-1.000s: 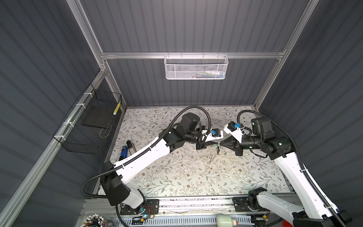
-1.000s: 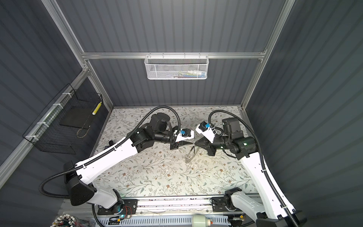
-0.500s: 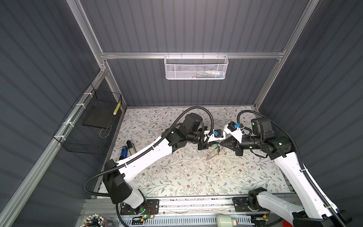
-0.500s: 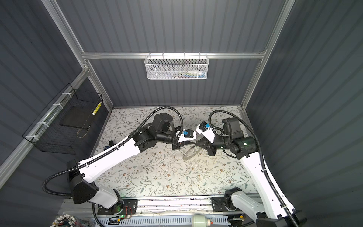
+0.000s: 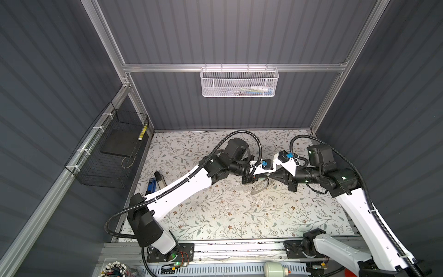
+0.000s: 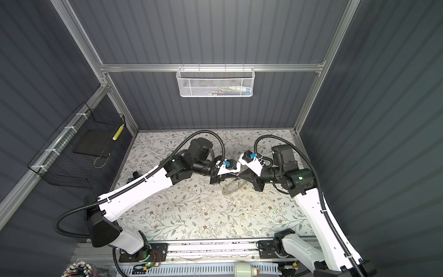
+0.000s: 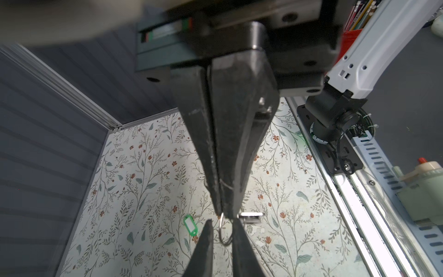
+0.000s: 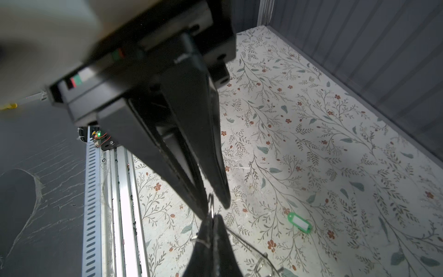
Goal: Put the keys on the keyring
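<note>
Left gripper: fingers a sliver apart, straddling the keyring's small wire loop (mat shows between loop and one finger, so not pinching). Keyring: flat grey metal ring with a big centre hole, tilted, top edge up at the tips. In a top view it hangs toward 7 o'clock from them, over the floral mat; mat contact unclear. Right gripper: pressed tight, nose-to-nose with the left, nipping that same loop. Tag: bright green, translucent, white insert, flat on the mat, apart from the keyring.
</note>
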Available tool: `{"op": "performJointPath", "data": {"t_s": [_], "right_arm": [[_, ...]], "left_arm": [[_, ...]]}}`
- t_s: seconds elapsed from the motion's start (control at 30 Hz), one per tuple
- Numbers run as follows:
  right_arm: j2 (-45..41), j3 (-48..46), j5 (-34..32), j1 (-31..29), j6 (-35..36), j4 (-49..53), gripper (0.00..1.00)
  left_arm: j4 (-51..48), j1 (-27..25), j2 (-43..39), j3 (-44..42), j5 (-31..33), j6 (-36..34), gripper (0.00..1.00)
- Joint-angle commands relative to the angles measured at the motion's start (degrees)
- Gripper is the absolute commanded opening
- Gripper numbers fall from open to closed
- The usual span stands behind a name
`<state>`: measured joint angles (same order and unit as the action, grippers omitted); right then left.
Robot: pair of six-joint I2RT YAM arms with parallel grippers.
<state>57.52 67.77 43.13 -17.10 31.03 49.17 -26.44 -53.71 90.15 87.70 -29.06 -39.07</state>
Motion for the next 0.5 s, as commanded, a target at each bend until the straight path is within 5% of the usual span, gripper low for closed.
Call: {"op": "performJointPath", "data": {"t_s": [0.0, 0.33, 0.47], "right_arm": [[-1.1, -0.3, 2.8, -0.9, 1.9, -2.8, 0.0], [-0.1, -0.4, 0.5, -2.4, 3.1, -2.1, 0.01], [-1.3, -0.8, -2.9, -2.3, 1.2, -4.1, 0.19]], "left_arm": [[-2.5, -0.5, 1.4, 2.1, -3.2, -1.5, 0.16], [-2.0, -0.6, 1.5, 2.7, -3.9, -1.4, 0.0], [-0.1, -0.4, 0.7, 1.0, -2.9, 0.7, 0.0]]}}
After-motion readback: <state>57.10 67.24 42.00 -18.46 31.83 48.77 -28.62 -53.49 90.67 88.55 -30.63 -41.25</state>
